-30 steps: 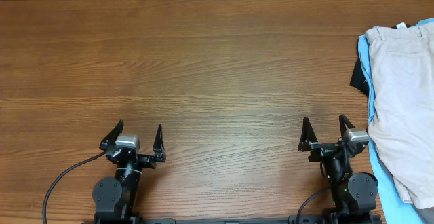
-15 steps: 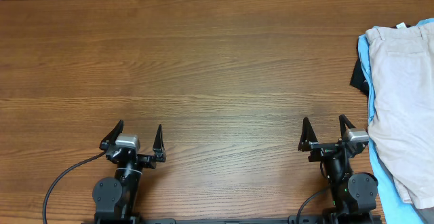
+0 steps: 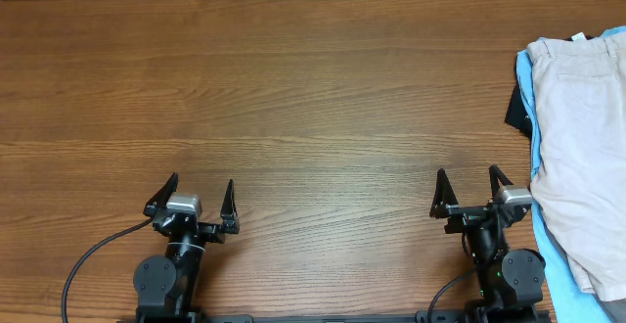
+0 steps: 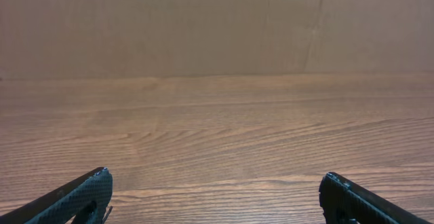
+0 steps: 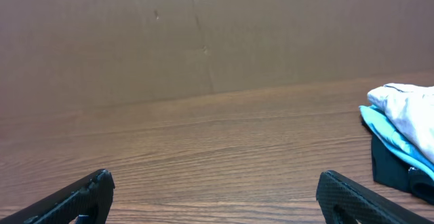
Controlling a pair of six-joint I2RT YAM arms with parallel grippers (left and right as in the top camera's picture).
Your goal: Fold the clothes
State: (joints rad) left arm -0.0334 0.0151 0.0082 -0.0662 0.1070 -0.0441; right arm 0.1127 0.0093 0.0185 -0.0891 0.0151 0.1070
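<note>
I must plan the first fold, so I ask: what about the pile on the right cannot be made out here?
1. Beige shorts: overhead, the right frame edge cuts them off; the full outline is unseen.
2. Light blue garment: overhead, mostly covered by the shorts; its type is unclear.
3. Dark object: overhead and right wrist, largely under the garments; unidentifiable.
4. Left wrist view: shows no clothes.

Shorts (image 3: 582,147) at desk (image 3: 313,98) 3 o'clock edge, atop T-shirt (image 3: 526,88); left gripper (image 3: 201,180) at 7 o'clock, right gripper (image 3: 468,171) at 5 o'clock, just beside shorts.
</note>
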